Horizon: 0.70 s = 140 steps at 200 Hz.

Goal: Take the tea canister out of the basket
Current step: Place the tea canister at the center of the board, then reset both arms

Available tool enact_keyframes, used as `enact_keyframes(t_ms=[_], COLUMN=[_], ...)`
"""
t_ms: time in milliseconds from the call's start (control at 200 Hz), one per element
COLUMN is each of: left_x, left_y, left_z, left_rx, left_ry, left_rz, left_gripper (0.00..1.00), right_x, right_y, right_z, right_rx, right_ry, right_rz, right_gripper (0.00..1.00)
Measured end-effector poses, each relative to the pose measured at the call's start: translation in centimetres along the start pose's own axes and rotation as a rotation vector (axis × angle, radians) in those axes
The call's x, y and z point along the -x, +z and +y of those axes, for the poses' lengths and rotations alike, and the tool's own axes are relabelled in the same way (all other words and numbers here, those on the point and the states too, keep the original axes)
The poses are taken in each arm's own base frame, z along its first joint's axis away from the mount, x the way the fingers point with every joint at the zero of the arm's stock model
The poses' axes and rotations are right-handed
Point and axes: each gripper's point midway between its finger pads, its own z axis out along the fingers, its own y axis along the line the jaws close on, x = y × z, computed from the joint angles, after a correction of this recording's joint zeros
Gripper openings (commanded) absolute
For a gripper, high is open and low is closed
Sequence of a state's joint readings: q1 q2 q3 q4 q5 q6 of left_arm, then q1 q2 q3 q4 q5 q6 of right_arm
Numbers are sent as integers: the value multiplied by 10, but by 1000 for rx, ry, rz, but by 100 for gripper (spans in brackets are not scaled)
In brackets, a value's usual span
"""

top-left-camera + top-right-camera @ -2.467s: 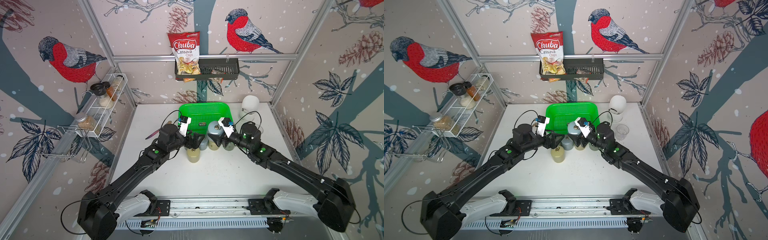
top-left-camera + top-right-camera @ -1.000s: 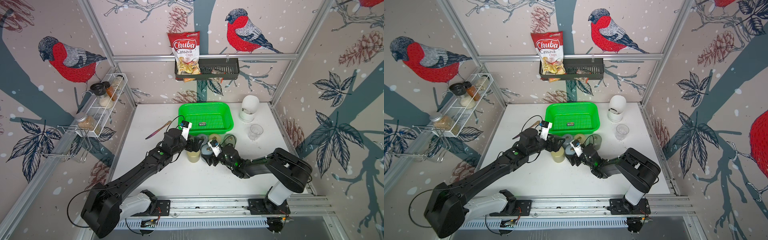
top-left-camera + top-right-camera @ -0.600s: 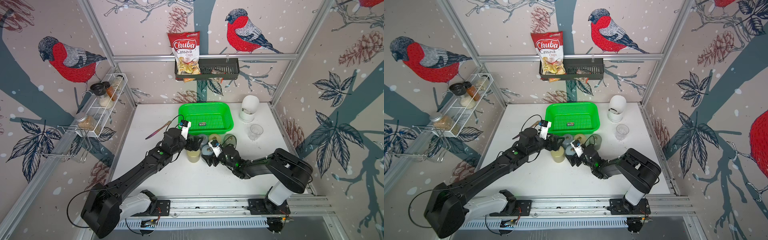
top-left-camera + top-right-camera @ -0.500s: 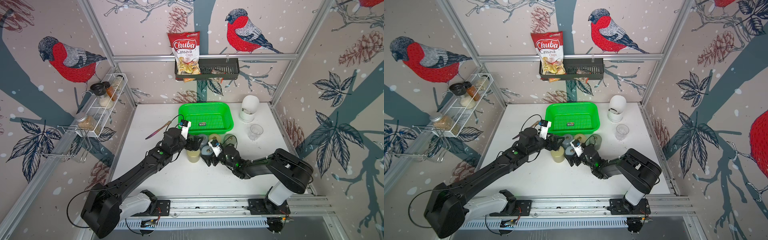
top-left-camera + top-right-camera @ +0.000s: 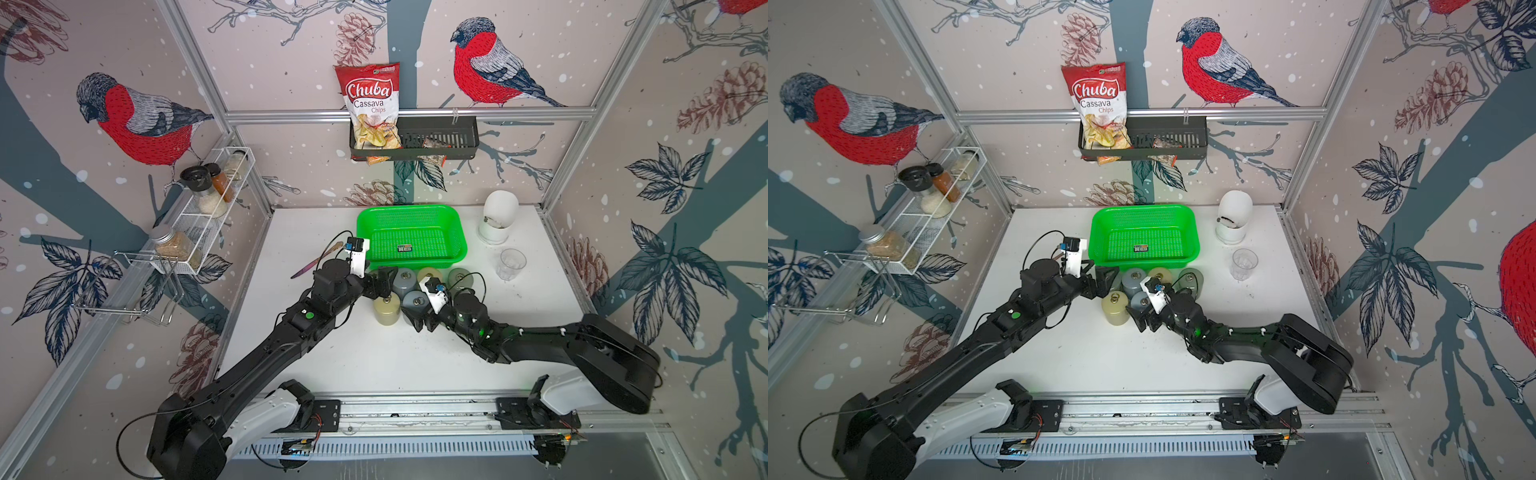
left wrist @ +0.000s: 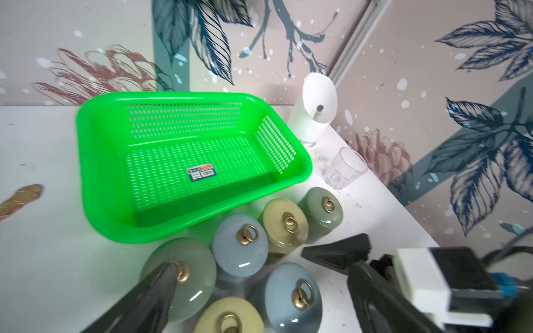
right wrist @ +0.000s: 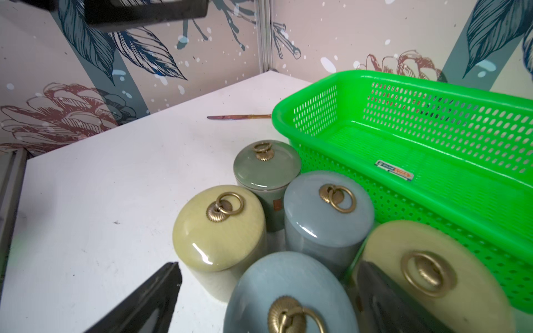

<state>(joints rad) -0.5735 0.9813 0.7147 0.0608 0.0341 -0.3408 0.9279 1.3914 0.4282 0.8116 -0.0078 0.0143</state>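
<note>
Around blue canister [image 7: 274, 276], right tool [image 7: 268, 269] wide-spread.

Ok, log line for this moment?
basket: empty, sticker only | canisters: six on table, before basket | right claw: open, at front blue-grey canister | left claw: open, by green canister

Chips bag [image 5: 371, 106] in black shelf basket [image 5: 436, 139]: "Chuba Cassava Chips". Sticker [image 6: 202, 173] on green basket [image 6: 95, 161] floor: print illegible.

R pincer [image 7: 268, 271] now open; tea canister [image 5: 412, 300] released onto table [image 5: 374, 365].
</note>
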Motion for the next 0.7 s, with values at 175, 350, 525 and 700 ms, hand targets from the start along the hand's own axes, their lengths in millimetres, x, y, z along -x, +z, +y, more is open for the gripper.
enact_keyframes(t_ms=[175,350,525,700], left_x=[18,7,-35,-66], left_y=[-23,-47,-54,-62], left_z=[65,126,172,209], left_rx=[239,469,652,793], left_ry=[-17,38,136,203], left_rz=[-125,-235,-240,-215], left_gripper=[97,97,97,97], right_x=[50,90,80,32], right_y=[-39,-92,-141,-186], right_z=[-22,-80,-161,-237], right_rx=[-77,-264,-579,-919], right_ry=[1,73,177,294], right_rz=[-114,-232,-266,-196], right_gripper=[100,100,100,100])
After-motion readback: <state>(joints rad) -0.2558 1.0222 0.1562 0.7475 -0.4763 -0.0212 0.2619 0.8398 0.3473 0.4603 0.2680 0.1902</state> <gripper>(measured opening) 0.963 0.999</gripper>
